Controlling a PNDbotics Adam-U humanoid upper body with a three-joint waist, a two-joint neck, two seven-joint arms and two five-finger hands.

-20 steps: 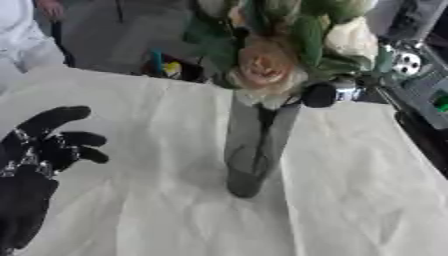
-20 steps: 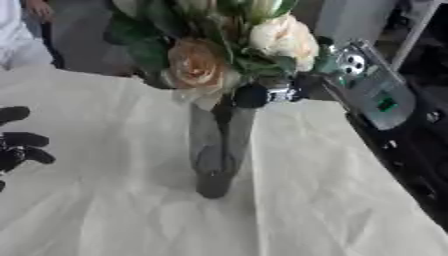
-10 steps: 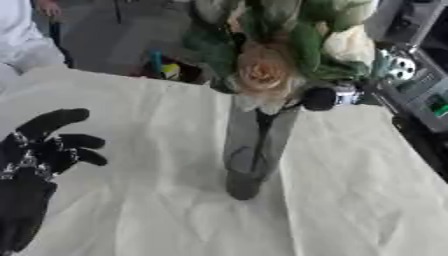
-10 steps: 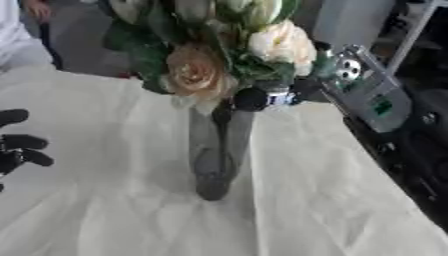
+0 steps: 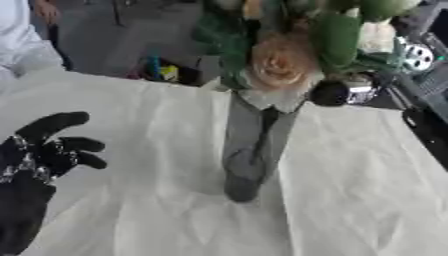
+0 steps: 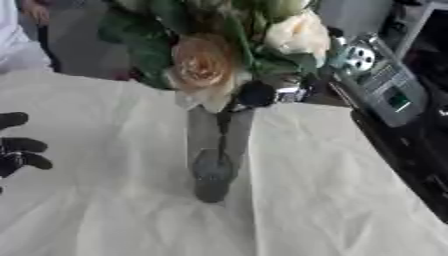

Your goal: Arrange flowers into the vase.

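Flowers (image 6: 203, 67), peach and cream, fill grey vase (image 5: 248, 145).

The right robot hand (image 6: 262, 94) is easing the flowers (image 6: 203, 70) slightly higher in the vase (image 6: 213, 150). The blooms are sitting higher above its rim than before.

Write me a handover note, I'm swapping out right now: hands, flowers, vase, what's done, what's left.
Left hand: open, idle over the table's left side, holding nothing.
Right hand: up at the vase's mouth among the stems; its fingers are too hidden to read.
Vase: upright on the white cloth, mid-table.
Flowers: peach and cream roses with leaves, stems already in the vase.
Done: the bunch is in.
Left: probably let go and withdraw; no loose flowers in view.
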